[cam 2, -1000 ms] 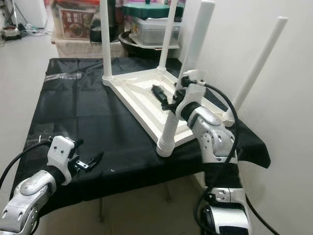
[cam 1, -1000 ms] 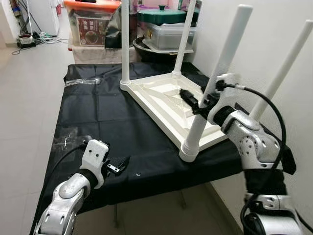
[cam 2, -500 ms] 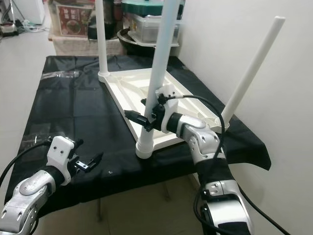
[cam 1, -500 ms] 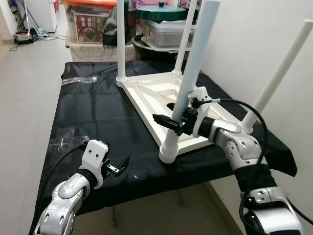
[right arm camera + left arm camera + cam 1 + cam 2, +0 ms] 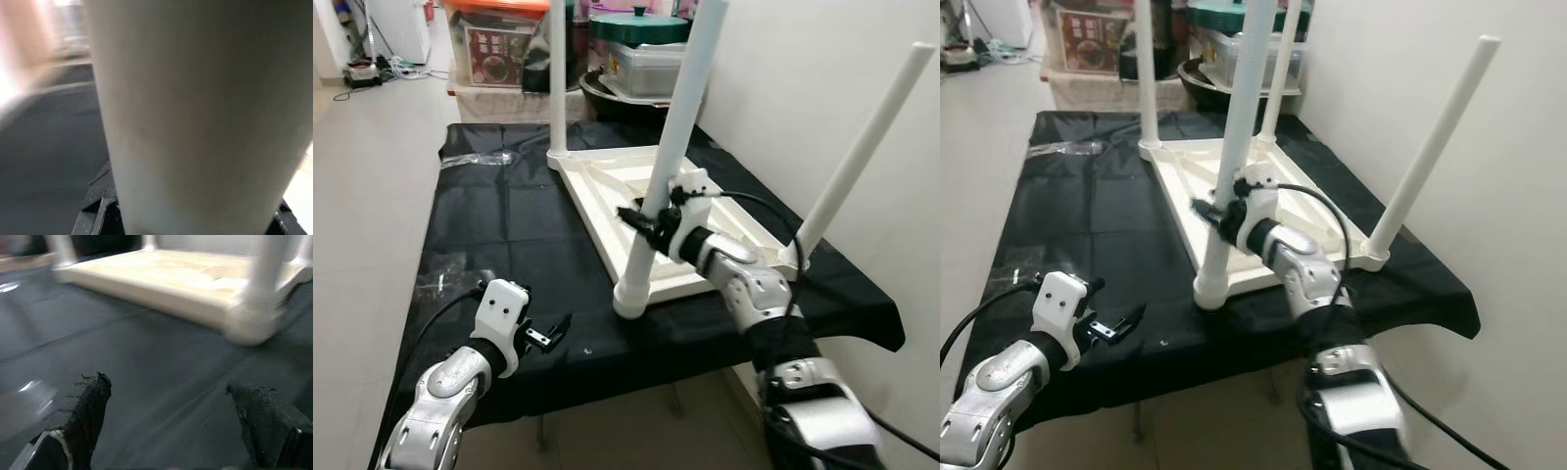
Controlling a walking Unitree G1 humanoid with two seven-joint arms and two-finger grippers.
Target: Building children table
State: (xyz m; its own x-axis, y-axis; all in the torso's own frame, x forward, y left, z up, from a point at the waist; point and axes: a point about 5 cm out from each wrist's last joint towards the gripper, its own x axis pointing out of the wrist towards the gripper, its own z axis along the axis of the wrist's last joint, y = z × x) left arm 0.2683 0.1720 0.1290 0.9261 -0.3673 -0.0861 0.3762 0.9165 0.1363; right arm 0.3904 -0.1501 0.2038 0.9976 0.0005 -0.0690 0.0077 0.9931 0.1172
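A white children's table [image 5: 607, 186] lies upside down on a black-covered worktable [image 5: 509, 225], its four legs pointing up. My right gripper [image 5: 644, 220] reaches across the underside and is shut on the near leg [image 5: 677, 117], about a third of the way up from its base. In the right wrist view that leg [image 5: 195, 107] sits between the black fingers [image 5: 98, 213]. My left gripper [image 5: 548, 333] hovers open over the cloth near the front left edge. Its two fingertips [image 5: 90, 404] stand wide apart, facing the table's near corner [image 5: 249, 328].
A white wall [image 5: 803, 78] runs close along the right side. Storage boxes and a green-lidded pot [image 5: 636, 29] stand behind the worktable. Clear plastic bags [image 5: 475, 159] lie on the cloth at the far left and near left. Tiled floor [image 5: 372, 176] opens to the left.
My right gripper swung from the right of the near leg round to my left and closed around it. The table has shifted. The left arm stayed put.
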